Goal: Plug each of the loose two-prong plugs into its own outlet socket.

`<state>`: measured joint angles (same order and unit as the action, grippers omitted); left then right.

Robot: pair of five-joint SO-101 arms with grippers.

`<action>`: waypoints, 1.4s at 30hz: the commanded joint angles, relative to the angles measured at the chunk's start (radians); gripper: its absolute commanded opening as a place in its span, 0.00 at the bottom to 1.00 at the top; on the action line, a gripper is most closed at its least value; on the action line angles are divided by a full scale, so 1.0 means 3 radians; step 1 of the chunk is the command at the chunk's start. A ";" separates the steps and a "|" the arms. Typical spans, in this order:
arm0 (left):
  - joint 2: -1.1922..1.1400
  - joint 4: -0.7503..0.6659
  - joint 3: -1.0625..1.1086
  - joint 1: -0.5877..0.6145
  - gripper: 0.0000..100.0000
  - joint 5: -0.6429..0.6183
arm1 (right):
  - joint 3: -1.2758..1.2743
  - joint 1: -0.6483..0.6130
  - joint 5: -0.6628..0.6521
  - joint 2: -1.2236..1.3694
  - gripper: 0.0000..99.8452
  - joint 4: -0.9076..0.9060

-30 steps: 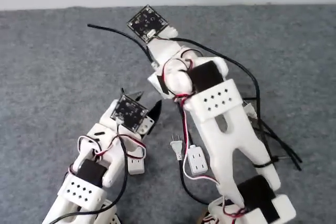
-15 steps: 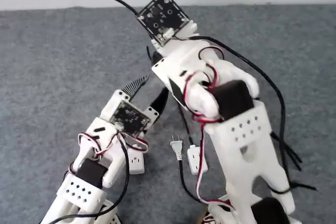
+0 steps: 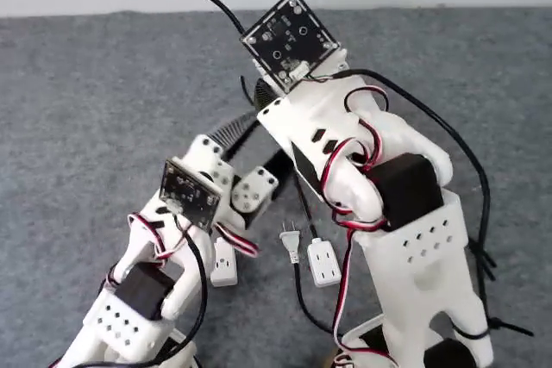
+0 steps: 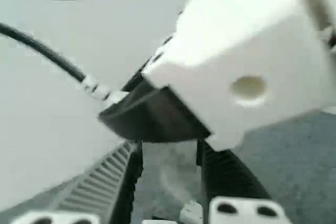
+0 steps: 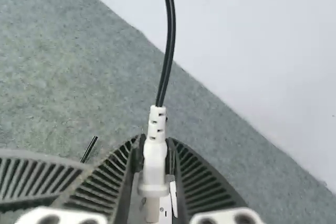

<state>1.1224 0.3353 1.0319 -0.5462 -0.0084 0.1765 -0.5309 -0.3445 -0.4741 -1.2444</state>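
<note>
With my right gripper clamped on a two-prong plug, raised well away from the outlet socket, and my left gripper parted, I judge passing the plug over to my left gripper comes next.

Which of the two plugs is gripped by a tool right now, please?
The white plug on the black cable, clamped in the right tool; the other plug lies loose on the carpet beside a socket.

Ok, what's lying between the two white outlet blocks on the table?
In the high view: a loose two-prong plug and its black cord, beside the right outlet block, farther from the left outlet block.
</note>
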 commanded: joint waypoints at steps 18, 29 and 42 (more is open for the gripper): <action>0.0051 -0.0297 -0.0253 0.0256 0.17 -0.0036 | 0.0164 -0.0090 0.0164 -0.0422 0.01 -0.0325; 0.0066 -0.0307 -0.0069 0.0455 0.17 -0.0015 | 0.0174 -0.0130 0.0164 -0.0427 0.01 -0.0621; 0.0061 -0.0307 -0.0003 0.0742 0.17 -0.0036 | 0.0179 -0.0120 0.0164 -0.0427 0.01 -0.1015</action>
<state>1.1208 0.2877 1.0472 -0.3406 -0.0207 0.2148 -0.5646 -0.3030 -0.6045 -1.5159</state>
